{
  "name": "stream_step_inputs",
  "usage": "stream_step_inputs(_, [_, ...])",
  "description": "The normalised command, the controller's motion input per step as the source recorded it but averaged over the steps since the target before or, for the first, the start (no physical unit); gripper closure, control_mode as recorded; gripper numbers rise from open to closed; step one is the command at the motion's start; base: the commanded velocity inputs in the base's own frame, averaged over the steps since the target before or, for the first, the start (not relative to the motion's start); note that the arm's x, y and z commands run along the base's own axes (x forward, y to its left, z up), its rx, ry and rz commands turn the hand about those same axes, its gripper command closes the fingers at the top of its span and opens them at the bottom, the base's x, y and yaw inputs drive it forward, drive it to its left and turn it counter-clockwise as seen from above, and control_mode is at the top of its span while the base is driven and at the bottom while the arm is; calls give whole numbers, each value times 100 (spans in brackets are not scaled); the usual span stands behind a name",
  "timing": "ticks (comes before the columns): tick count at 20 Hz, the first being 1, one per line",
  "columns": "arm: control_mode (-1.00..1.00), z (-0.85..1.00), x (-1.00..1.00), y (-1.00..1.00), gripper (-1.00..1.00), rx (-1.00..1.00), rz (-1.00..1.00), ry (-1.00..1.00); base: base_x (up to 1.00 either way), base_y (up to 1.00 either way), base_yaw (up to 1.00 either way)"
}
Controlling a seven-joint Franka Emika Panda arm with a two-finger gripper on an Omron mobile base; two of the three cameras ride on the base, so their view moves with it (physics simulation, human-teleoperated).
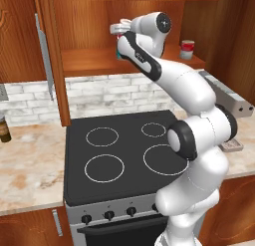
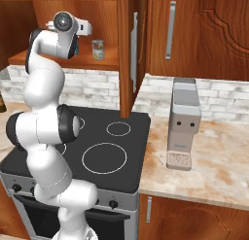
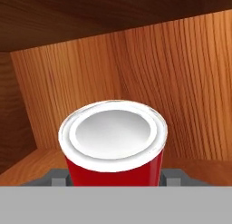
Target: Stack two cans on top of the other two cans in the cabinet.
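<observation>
Inside cabinet (image 1: 99,61), above shelf: fingers (image 3: 171,177) clamped on red can (image 3: 113,146), held upright.

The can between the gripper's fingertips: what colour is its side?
Red, with a silver-white top; clearest in the hand view.

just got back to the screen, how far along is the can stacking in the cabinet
No finished stack is visible. In hand: the pincer, inside the cabinet, straddles a red can between its fingertips. Left: another can stands alone on the shelf, nothing on top. The other cans are hidden behind the arm.
</observation>
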Motion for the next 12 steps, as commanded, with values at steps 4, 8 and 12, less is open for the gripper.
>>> stream_step_inputs(4, [-100, -4, 12, 5, -100, 0, 0, 3, 0, 0, 0])
stream_step_inputs(8, [-100, -9, 3, 6, -100, 0, 0, 5, 0, 0, 0])
stream_step_inputs(12, [-100, -13, 0, 3, -100, 0, 0, 3, 0, 0, 0])
